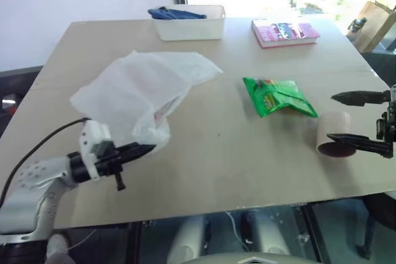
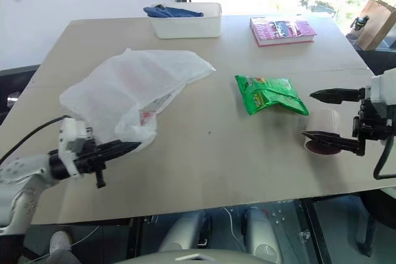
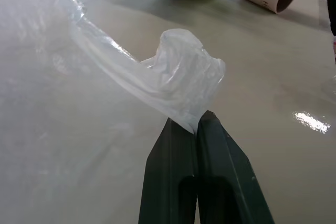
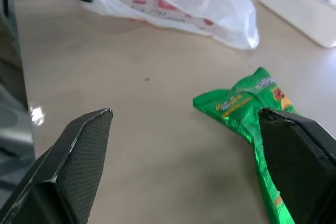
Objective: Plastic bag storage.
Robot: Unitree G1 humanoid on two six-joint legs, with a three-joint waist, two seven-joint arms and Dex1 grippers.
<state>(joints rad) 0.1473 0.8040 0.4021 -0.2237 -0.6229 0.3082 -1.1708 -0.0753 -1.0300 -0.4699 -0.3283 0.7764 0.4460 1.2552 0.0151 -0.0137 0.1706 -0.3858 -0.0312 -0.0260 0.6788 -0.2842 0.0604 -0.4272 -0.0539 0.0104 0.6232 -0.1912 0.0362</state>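
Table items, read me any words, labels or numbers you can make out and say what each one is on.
No text is legible.
Plastic bag: small red print, too blurred to read.
Green snack packet: coloured lettering, too small to read.
Pink book: cover print, too small to read.
White bin and roll of tape: no lettering visible.

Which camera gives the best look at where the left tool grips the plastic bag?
The left wrist view: the left tool is shut on a bunched corner of the plastic bag, close up. Both eye views show the whole bag; the right wrist view shows its far side.
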